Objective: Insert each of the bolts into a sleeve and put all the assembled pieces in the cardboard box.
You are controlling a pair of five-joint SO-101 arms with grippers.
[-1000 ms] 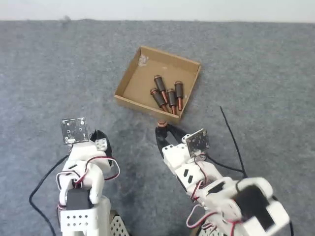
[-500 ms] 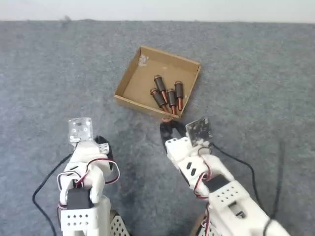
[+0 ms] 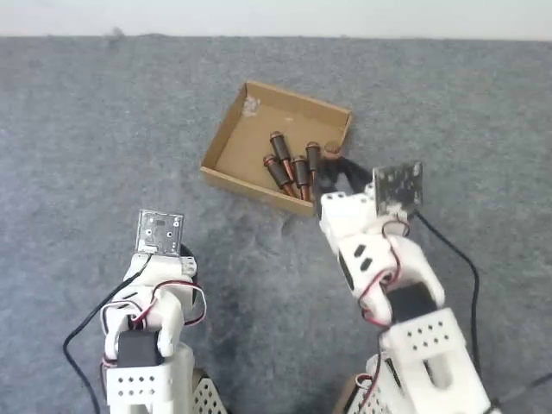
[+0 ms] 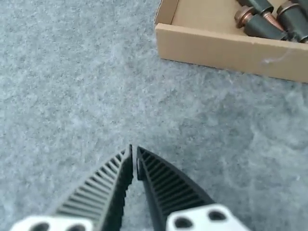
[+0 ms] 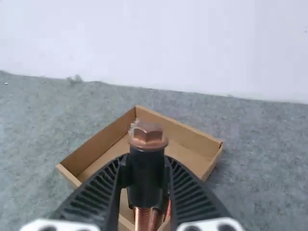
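An open cardboard box (image 3: 226, 142) lies on the grey carpet and holds several assembled bolt-and-sleeve pieces (image 3: 291, 169). My right gripper (image 5: 144, 179) is shut on another assembled piece (image 5: 146, 163), a copper bolt in a black sleeve, held upright. In the high view this gripper (image 3: 335, 169) hovers over the box's right side with the bolt head (image 3: 331, 148) showing. My left gripper (image 4: 133, 159) is shut with nothing in it, low over the carpet, short of the box wall (image 4: 231, 48). In the high view the left arm (image 3: 155, 267) sits below and left of the box.
Grey carpet (image 3: 103, 129) surrounds the box on all sides. A white wall (image 5: 154, 38) runs behind the carpet. A black cable (image 3: 457, 259) trails to the right of the right arm.
The right arm has carried the assembled piece from the carpet in front of the box up and over the box's right side. The left arm drew back a little.
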